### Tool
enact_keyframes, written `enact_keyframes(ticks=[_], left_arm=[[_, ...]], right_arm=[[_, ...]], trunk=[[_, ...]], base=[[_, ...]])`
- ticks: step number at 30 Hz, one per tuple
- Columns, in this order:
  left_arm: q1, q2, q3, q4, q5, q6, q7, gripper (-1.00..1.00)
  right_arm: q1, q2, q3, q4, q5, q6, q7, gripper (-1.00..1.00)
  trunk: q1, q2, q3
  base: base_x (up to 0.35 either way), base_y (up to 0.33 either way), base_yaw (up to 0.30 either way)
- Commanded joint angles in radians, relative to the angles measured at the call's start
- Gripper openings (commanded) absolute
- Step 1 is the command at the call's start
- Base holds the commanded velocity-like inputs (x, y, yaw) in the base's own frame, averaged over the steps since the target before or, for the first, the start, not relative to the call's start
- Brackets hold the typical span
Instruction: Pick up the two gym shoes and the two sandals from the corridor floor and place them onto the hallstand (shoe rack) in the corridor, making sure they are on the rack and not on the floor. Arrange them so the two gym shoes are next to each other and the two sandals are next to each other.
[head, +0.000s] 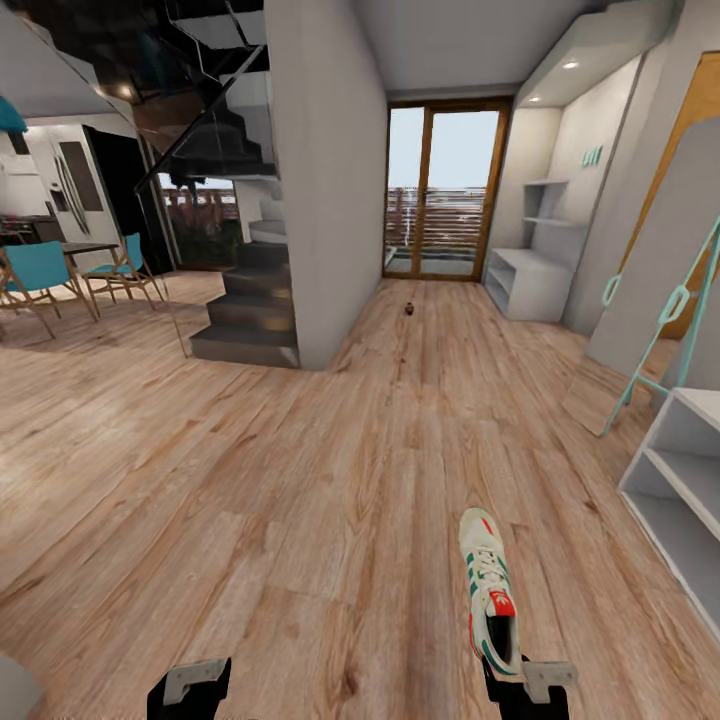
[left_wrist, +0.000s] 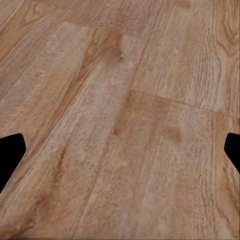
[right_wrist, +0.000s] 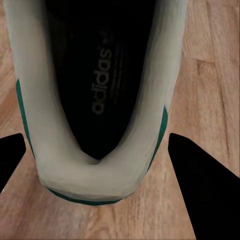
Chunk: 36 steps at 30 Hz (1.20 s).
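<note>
The head view looks forward and down along the corridor floor (head: 300, 500). The left wrist view faces bare planks closely. The right wrist view sits very close over the gym shoe (right_wrist: 97, 100), which the head view also shows (head: 490, 600).

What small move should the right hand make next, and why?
Probably keep the right hand closed on the gym shoe and carry it on: the right wrist view shows its heel sitting between the fingers, apparently already gripped, the shoe seemingly held up off the corridor floor.

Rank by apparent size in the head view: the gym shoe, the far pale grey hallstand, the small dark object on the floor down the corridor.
1. Hallstand, though far away.
2. Gym shoe, enlarged by nearness.
3. Dark object, tiny; too distant to identify.
</note>
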Motion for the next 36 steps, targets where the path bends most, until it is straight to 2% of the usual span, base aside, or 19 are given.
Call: enact_keyframes(ticks=[1, 10, 22, 36], left_arm=[[-0.001, 0.0, 0.0, 0.0, 0.009, -0.002, -0.005, 1.0], [-0.001, 0.0, 0.0, -0.003, 0.009, -0.002, -0.004, 1.0], [0.0, -0.002, -0.002, 0.001, 0.009, -0.001, -0.005, 1.0], [0.0, -0.002, -0.002, 0.006, 0.009, -0.002, -0.004, 1.0]], right_arm=[[0.0, 0.0, -0.003, -0.001, 0.005, -0.003, 0.0, -1.0], [0.0, -0.007, -0.004, 0.001, 0.006, -0.002, 0.004, -1.0], [0.0, -0.007, -0.003, 0.004, 0.007, -0.002, 0.004, -1.0], [0.0, -0.001, -0.003, 0.003, 0.005, -0.001, 0.001, -1.0]], trunk=[[0.0, 0.0, 0.0], [0.0, 0.0, 0.001], [0.0, 0.0, 0.001], [0.0, 0.0, 0.001]], base=[[0.0, 0.0, 0.206], [0.068, 0.0, 0.056], [0.321, -0.008, 0.001], [0.339, -0.097, -0.033]])
